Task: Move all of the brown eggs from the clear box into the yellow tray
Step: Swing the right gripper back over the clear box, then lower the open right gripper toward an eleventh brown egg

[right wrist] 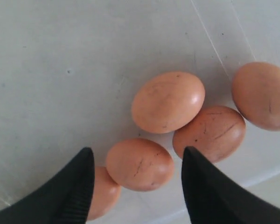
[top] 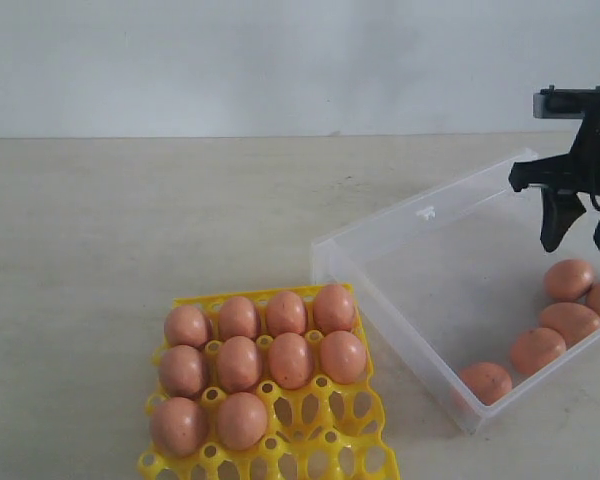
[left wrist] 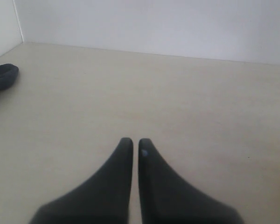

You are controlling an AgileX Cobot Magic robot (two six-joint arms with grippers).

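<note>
Right gripper, jaws spread, hangs above brown eggs in clear box.

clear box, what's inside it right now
Six brown eggs show loose on the clear box floor, clustered toward its right end below the open right gripper. The box's right end runs off the exterior view, so any eggs there cannot be seen.

**Exterior view:** raised, at middle distance, looking down across the tabletop toward the wall.
**Left wrist view:** low, facing along the tabletop past the left end effector.
**Right wrist view:** close, pointing down into the clear box. Its brown eggs also show at the exterior view's right edge.
</note>
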